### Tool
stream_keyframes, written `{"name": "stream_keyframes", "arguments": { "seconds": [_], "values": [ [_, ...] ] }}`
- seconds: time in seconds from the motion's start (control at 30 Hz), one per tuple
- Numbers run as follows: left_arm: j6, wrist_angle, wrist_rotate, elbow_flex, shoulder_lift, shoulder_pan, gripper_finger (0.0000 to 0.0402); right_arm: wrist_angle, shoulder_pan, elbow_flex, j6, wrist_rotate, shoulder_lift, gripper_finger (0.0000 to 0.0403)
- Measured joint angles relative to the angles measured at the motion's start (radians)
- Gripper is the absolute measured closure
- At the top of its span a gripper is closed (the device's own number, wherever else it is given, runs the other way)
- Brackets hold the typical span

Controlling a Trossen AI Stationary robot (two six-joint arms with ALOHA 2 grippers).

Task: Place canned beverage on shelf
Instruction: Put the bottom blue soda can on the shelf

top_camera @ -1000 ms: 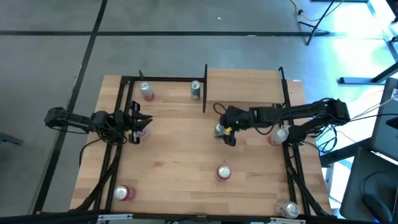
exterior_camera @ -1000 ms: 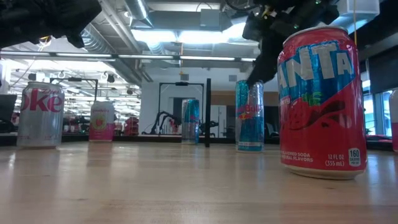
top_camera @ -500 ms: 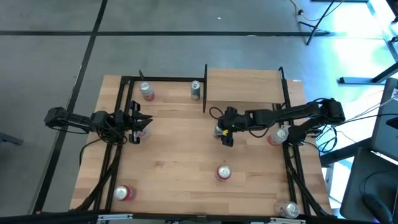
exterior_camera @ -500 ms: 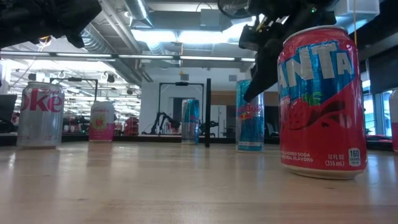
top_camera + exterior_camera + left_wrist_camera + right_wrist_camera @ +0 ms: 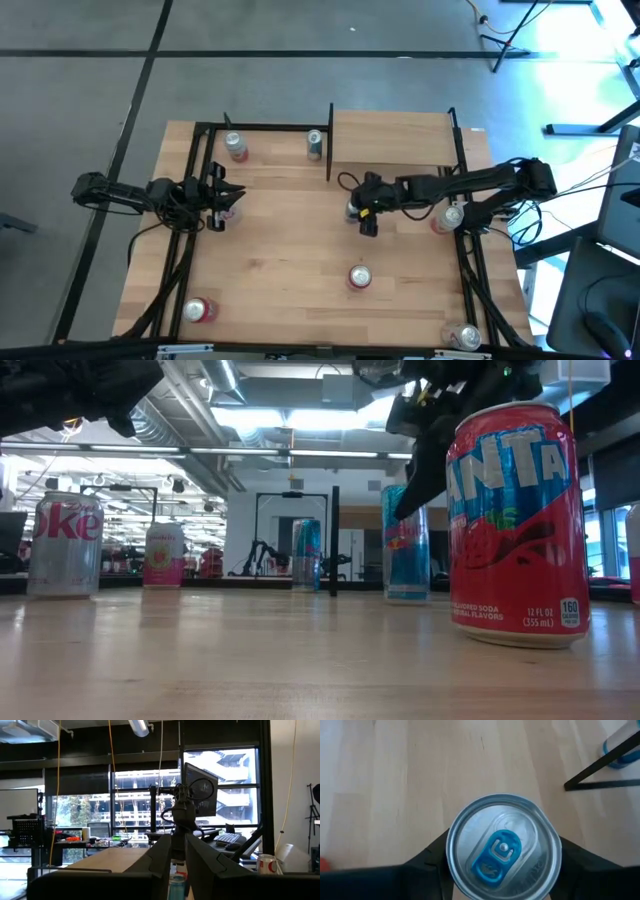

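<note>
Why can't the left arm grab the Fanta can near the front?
It probably could, but not easily: the left gripper waits by the table's left side, fingers shut, while the Fanta can stands across open tabletop, closer to the right gripper.

On the tall red aluminium can (image 5: 517, 525) nearest the low camera, "ANTA", "SODA", "FLAVORS", "12 FL OZ (355 mL)" and "160" are read; "oke" is read on the silver can (image 5: 66, 545) at left
</note>
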Motion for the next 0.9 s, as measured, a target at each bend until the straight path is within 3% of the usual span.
{"name": "stream_keyframes", "arguments": {
  "seconds": [0.2,0.47,0.67,0.9],
  "values": [
    [-0.008,-0.003,0.0,0.0,0.0,0.0,0.0353,-0.136,0.0,0.137,-0.001,-0.001,-0.015,0.0196],
    [-0.037,-0.004,0.0,0.0,0.026,0.0,0.0353,-0.365,-0.019,0.417,-0.071,0.018,-0.015,0.0195],
    [-0.054,-0.003,-0.043,0.0,0.055,0.0,0.0353,-0.456,-0.096,0.571,-0.153,0.004,-0.016,0.0193],
    [-0.061,-0.002,-0.08,0.034,0.135,0.0,0.0353,-0.465,-0.25,0.615,-0.239,-0.087,-0.017,0.0195]
  ]
}}
